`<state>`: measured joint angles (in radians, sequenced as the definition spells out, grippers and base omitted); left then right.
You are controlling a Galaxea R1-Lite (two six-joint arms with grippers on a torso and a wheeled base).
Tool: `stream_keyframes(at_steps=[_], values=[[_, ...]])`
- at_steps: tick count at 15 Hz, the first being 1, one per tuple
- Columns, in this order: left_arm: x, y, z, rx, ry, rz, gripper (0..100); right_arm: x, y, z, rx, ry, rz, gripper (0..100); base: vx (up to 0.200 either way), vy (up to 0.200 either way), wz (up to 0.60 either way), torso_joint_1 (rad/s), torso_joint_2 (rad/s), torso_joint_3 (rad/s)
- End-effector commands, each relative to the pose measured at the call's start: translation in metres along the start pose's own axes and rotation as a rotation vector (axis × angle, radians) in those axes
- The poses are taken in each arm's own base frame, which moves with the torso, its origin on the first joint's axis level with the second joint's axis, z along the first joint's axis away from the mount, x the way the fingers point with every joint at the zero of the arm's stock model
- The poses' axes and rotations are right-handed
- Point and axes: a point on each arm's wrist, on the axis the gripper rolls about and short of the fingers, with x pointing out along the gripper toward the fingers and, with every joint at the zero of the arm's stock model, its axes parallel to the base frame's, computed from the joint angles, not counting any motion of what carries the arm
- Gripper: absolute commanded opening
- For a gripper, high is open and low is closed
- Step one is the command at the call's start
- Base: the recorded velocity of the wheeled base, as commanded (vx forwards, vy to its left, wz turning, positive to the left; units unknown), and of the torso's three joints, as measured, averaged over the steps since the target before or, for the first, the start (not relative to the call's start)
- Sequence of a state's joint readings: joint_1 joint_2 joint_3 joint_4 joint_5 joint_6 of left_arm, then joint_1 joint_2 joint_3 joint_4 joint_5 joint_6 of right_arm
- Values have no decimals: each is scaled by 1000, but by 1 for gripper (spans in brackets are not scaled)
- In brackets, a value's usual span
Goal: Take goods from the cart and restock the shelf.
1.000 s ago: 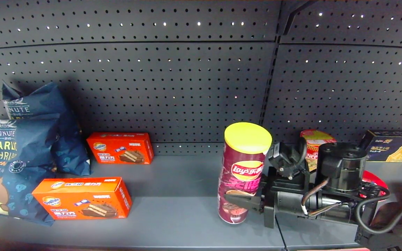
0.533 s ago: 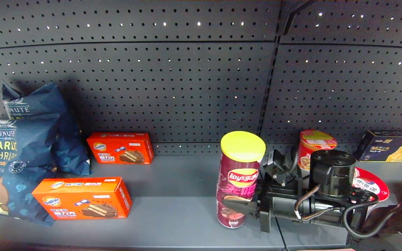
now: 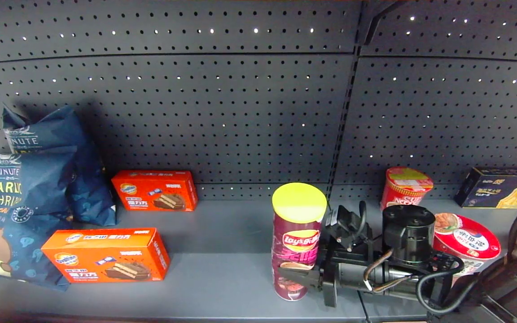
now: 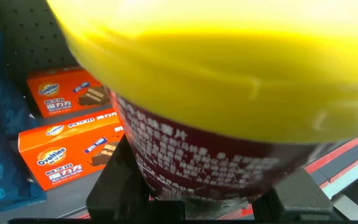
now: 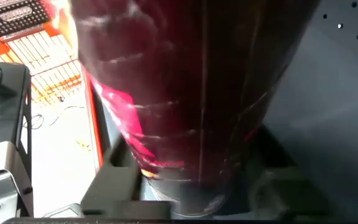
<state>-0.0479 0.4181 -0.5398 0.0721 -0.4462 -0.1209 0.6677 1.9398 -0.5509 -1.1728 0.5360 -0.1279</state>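
Sideways, right pincer (image 3: 296, 270) clasping upright crisp can (image 3: 297, 235), arm (image 3: 375, 273) level.

My arm (image 3: 361, 273) is matte black throughout: a squat round motor cap (image 3: 409, 220), a boxy camera bracket (image 3: 346, 224) beside it, thick black cables looping behind, one thin brown-and-white wire, and a flat finger (image 3: 303, 276) tapering to a point.
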Motion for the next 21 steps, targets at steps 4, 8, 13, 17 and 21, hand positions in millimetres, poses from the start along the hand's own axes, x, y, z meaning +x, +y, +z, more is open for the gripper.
stream_keyframes(at_steps=[4, 8, 13, 17, 21], values=[[-2, -1, -1, -6, -6, -2, 0, -3, 4, 1, 0, 1, 5, 100, 0, 0, 0, 0, 0, 0], [-3, -2, 3, 6, -25, -11, 0, -44, 20, 12, -6, -16, -34, 100, 0, 0, 0, 0, 0, 0], [-4, -3, 10, 18, -48, -23, 0, -102, 33, 28, -38, -86, -154, 100, 0, 0, 0, 0, 0, 0], [28, 6, 53, 19, -43, -81, 0, -129, 43, 56, -59, -123, -254, 100, 0, 0, 0, 0, 0, 0], [88, 16, 73, 35, 76, -201, 0, -156, 55, 85, 12, 18, -431, 100, 0, 0, 0, 0, 0, 0]])
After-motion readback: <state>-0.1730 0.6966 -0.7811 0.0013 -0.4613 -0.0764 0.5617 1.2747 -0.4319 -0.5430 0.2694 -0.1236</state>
